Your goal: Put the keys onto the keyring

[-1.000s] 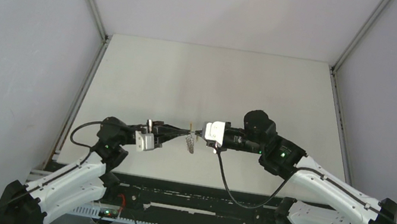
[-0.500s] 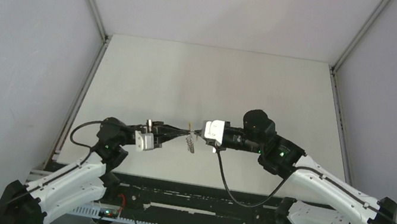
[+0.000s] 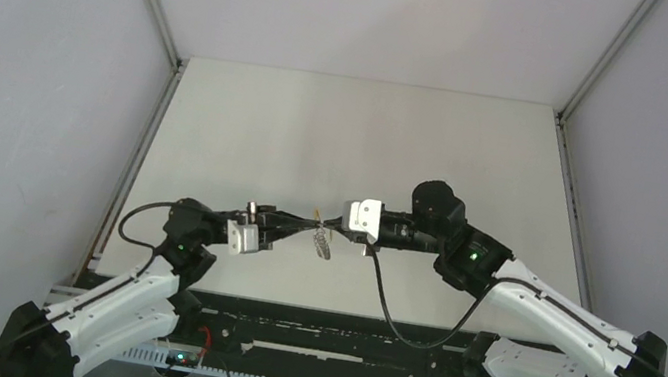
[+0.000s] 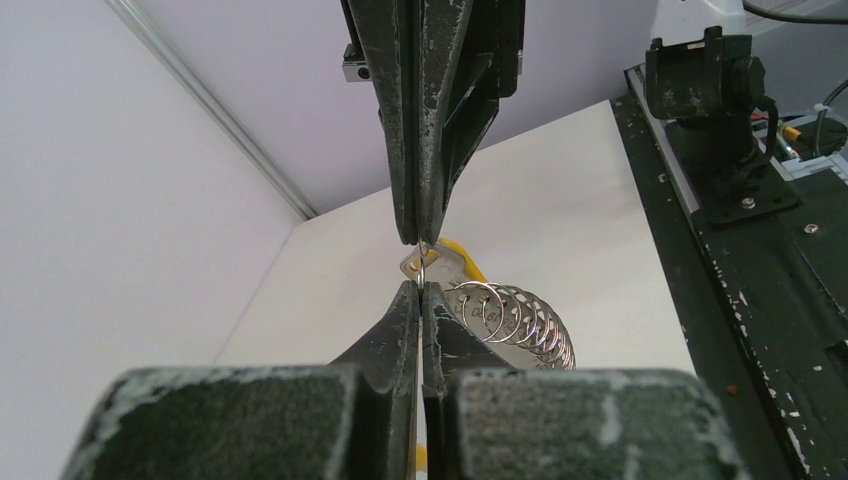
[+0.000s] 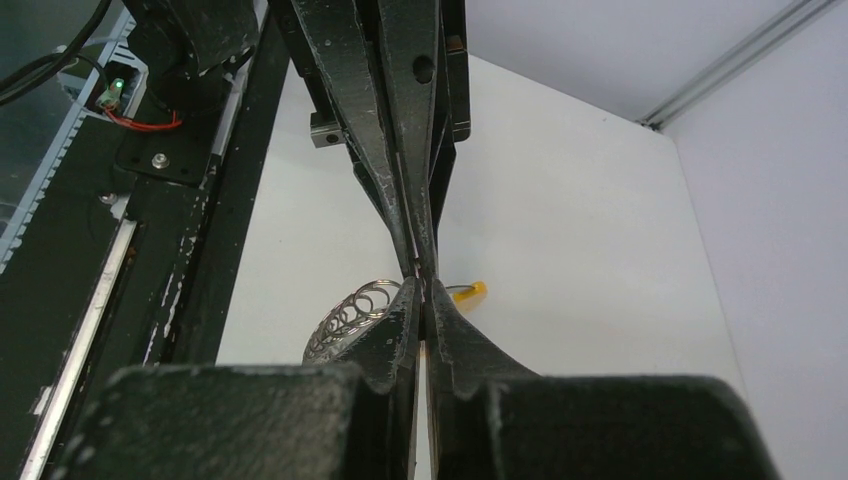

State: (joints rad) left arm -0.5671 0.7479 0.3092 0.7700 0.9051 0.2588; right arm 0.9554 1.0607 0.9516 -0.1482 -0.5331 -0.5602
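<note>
Both grippers meet tip to tip above the table's near middle. My left gripper (image 3: 312, 224) (image 4: 421, 288) is shut on the thin wire of the keyring (image 4: 423, 266). The keyring's yellow section (image 4: 458, 252) (image 5: 468, 292) sticks out beside the tips. My right gripper (image 3: 332, 223) (image 5: 421, 286) is shut on the same wire from the opposite side. A flat grey metal piece with a hole (image 4: 409, 264) hangs on the wire. A cluster of several small silver rings (image 3: 322, 242) (image 4: 515, 320) (image 5: 350, 312) dangles under the tips. The keys are hidden; I see no coloured key heads.
The white table (image 3: 358, 142) is walled by pale panels left, right and behind. The black base rail (image 3: 317, 333) with cables runs along the near edge under both arms.
The right wrist has barely moved. Both grippers stay shut, tip to tip, with the ring cluster hanging below.
</note>
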